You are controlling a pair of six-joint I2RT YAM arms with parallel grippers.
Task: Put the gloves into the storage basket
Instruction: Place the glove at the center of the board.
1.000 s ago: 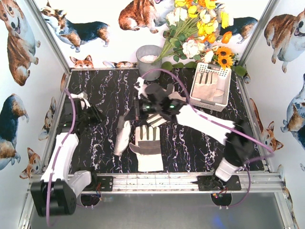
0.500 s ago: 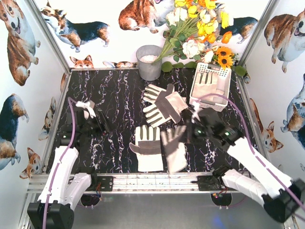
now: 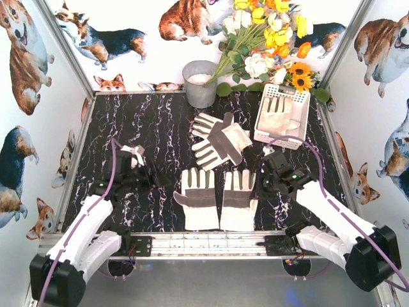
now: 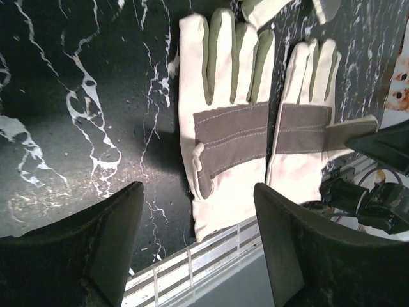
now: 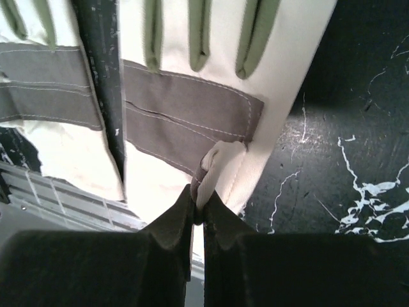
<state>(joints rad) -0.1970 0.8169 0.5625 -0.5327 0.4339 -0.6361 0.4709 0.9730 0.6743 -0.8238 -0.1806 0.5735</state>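
1. My right hand [image 5: 199, 214] is clenched on the thumb fold of a glove [image 5: 192, 96] at the near edge of the table [image 3: 134, 121].
2. My left hand [image 4: 198, 192] is released.
3. Limp, light cloth, I judge: grip thumb or cuff.

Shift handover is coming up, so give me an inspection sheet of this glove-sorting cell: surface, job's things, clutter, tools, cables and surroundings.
Surface: black marbled table, no spill seen.
Job's things: basket glove lies inside the storage basket; overlapping pair mid-table; front left glove and front right glove flat, side by side, by the near edge.
Clutter: grey bucket and flowers at the back.
Tools: left tool open, empty; right tool shut on the front right glove's thumb side.
Cables: purple cables run along both arms.
Surroundings: corgi-print walls.
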